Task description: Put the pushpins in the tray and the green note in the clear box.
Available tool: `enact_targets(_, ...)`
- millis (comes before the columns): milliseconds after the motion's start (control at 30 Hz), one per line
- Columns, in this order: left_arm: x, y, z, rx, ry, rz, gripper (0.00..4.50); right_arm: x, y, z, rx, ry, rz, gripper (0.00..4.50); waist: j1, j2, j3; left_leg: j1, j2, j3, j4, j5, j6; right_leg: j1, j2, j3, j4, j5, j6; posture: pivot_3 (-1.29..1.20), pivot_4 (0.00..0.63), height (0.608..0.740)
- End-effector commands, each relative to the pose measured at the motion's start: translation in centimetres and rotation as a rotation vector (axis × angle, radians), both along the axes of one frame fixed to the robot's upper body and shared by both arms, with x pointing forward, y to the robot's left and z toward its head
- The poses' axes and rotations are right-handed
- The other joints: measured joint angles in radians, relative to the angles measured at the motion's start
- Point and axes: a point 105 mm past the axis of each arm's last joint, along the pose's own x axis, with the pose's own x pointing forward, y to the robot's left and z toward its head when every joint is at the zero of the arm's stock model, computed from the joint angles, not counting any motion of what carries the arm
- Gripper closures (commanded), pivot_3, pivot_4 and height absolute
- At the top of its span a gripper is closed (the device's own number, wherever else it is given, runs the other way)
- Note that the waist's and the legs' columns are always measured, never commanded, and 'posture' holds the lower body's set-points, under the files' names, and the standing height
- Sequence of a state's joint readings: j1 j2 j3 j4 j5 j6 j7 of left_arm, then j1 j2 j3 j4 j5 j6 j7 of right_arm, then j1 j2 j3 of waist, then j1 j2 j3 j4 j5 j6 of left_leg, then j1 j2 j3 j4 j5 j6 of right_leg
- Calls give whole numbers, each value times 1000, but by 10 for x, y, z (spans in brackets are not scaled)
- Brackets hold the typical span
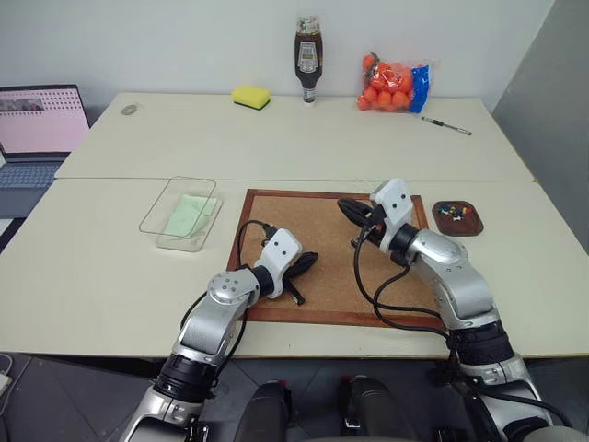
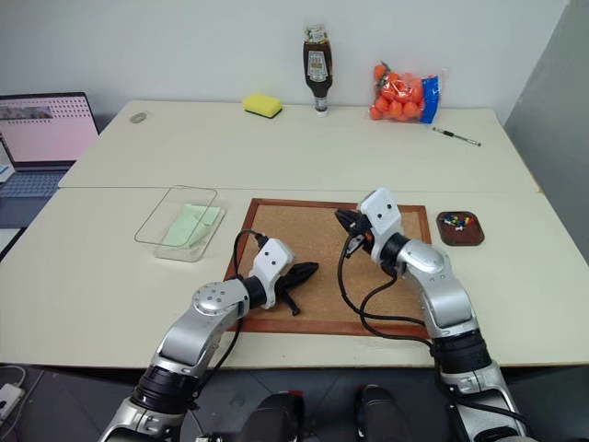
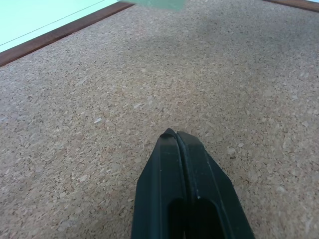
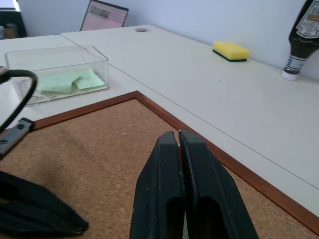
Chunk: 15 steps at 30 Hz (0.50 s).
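Right pincer lifting off the corkboard, possibly with a pin pinched between its tips

I am holding my right pincer (image 2: 342, 219) above the far part of the corkboard (image 2: 322, 241), its tips pressed together; a sliver of red is showing between them in the right wrist view, which I am judging to be a pushpin, though it is too small to be sure. My left pincer (image 2: 308, 270) is hovering low over the near part of the board with its tips together on nothing, likely keeping out of the way. The green note (image 1: 187, 213) is already lying inside the clear box (image 1: 167, 197) towards the tabletop's left side. Pushpins (image 1: 453, 214) are sitting in the tray (image 1: 474, 226) just past the board's right edge, so I am judging the tray to be the next stop.
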<state>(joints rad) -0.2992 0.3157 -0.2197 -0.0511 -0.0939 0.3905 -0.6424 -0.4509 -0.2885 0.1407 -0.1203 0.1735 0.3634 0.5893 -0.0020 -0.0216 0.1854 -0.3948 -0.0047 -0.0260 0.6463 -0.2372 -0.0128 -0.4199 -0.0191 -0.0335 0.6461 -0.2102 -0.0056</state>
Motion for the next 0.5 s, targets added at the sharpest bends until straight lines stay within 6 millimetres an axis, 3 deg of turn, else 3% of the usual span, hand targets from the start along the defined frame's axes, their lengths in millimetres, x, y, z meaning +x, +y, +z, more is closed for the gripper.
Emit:
enact_targets(33, 10, 6, 21, -87, -22, 13, 3803, -12, 3, 15, 10, -37, 48, 4500, 0, 0, 0, 0, 0, 0, 0, 0, 0, 0, 0, 0, 0, 0, 0, 0, 150, 740)
enact_targets(200, 14, 7, 40, -113, -80, -74, 2894, -21, 5, 15, -21, -31, 102, 4500, 0, 0, 0, -1, 0, 0, 0, 0, 0, 0, 0, -1, 0, 0, 0, 0, 150, 740)
enact_targets(500, 23, 6, 53, -5, -232, -233, 1094, -38, 10, 14, -90, -7, 238, 4500, 0, -1, 0, -2, -1, 0, 0, 0, 0, -1, 0, -2, -1, 0, 0, 0, 150, 740)
